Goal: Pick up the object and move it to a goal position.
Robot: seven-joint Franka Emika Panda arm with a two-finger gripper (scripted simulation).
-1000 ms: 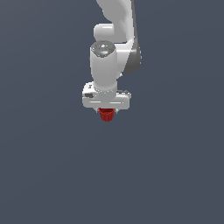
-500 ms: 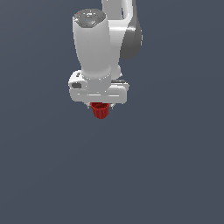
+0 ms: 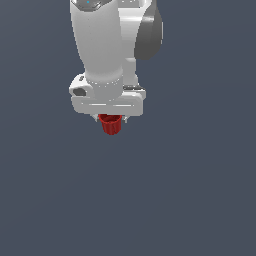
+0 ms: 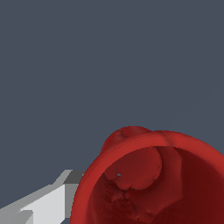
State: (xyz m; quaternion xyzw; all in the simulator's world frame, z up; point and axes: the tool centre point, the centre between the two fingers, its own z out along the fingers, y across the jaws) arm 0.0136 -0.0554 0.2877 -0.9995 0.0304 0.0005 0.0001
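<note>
Red cup (image 3: 110, 124) is hanging clamped in my gripper (image 3: 111, 119), plain grey floor (image 3: 200, 200) lying open all round; I am looming larger than a second ago.

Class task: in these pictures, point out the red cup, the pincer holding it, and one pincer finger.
red cup (image 3: 110, 125): exterior view, on its ribbed outer wall.
pincer (image 3: 110, 119): exterior view, midway between the fingertips, under the white hand.
finger (image 4: 46, 202): wrist view, on its pale flat side beside the cup.
</note>
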